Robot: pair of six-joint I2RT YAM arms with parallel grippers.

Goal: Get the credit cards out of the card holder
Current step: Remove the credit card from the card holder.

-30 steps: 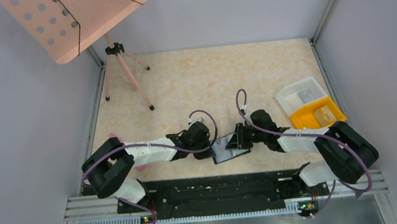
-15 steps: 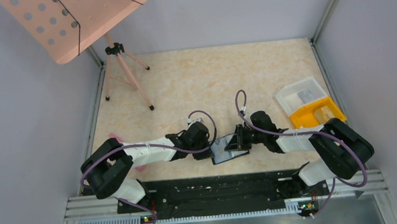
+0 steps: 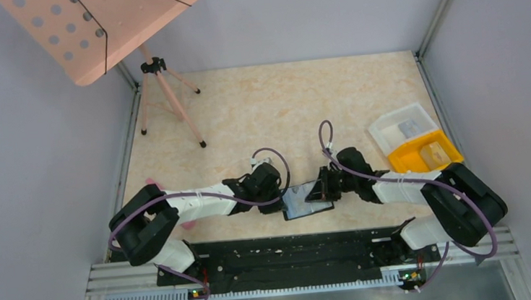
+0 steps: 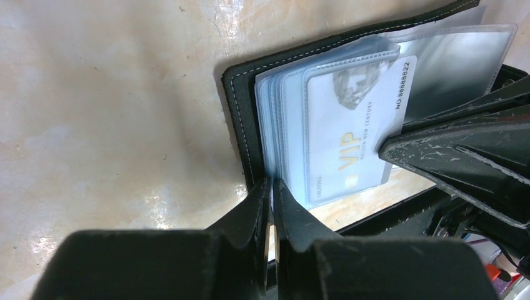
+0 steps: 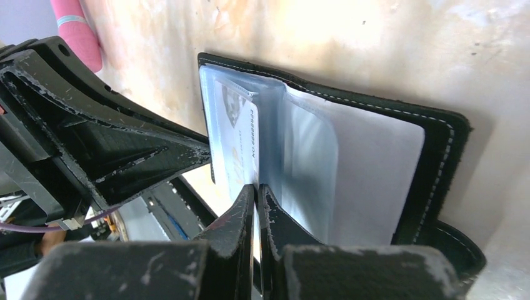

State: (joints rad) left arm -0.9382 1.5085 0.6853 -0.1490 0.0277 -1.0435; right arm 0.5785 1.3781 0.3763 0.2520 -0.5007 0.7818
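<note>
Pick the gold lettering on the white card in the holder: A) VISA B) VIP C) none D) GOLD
B: in the left wrist view, the white card sitting in the open holder reads VIP in gold letters.

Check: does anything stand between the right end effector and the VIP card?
Nothing visible does. The right end effector is shut on an edge of the VIP card; the left end effector pinches the card holder.

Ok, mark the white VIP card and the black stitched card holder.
white VIP card [image 4: 353,137]: left wrist view, printed face.
black stitched card holder [image 4: 242,125]: left wrist view, stitched left border.
</note>
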